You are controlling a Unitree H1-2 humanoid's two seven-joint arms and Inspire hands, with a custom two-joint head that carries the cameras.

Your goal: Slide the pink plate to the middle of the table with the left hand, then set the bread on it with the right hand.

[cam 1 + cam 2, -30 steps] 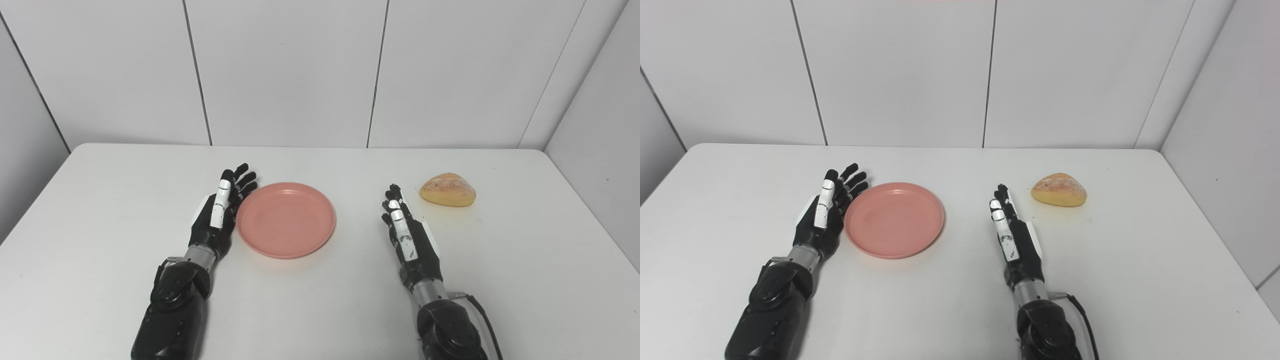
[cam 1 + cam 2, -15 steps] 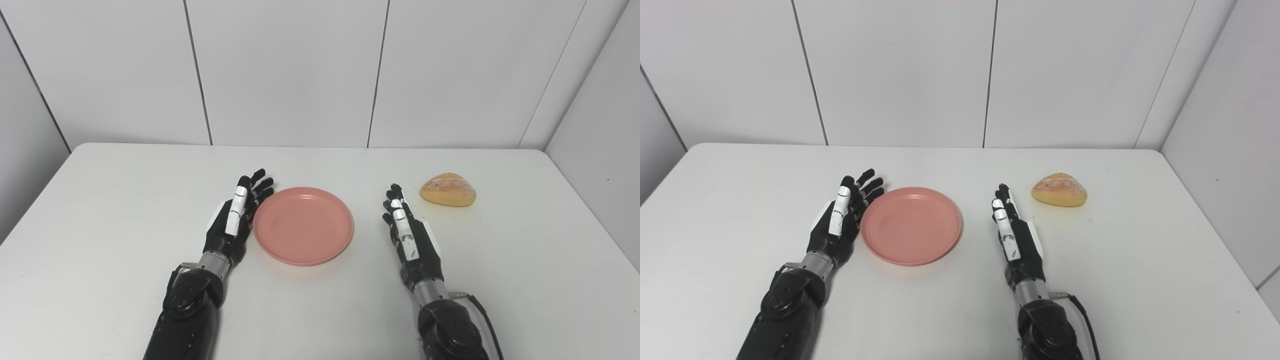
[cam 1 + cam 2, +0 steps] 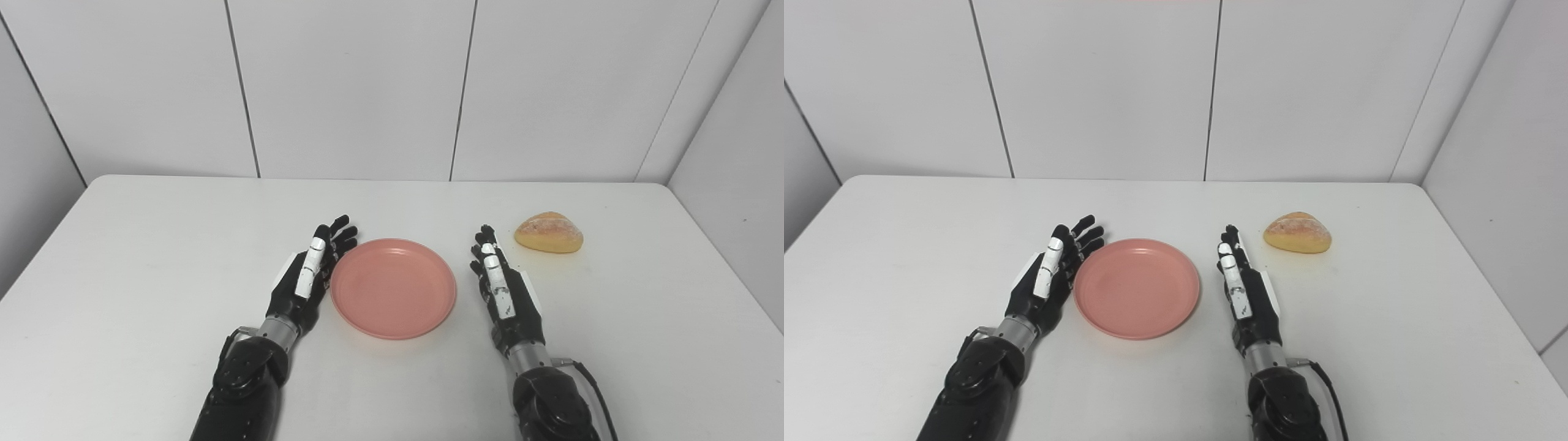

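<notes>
Nearest the camera, both black forearms come up from the bottom edge onto the white table. The left hand stands on its edge with the fingers straight and slightly fanned, holding nothing; its palm side lies against the left rim of the pink plate, touching it or nearly so. The right hand is also flat and extended, fingers together and pointing away from the robot, empty, just beside the plate's right rim with a narrow strip of table showing between them. The plate sits flat and empty between the two hands, close to the middle of the table. Farther back and to the right, the bread, a golden rounded roll, rests on the table past the right hand's fingertips and apart from them. Behind the table stands a white panelled wall. Compared with a second ago, the left hand and the plate have together shifted to the right and slightly nearer the robot, closing most of the gap to the right hand, while the right hand and the bread lie where they were.
</notes>
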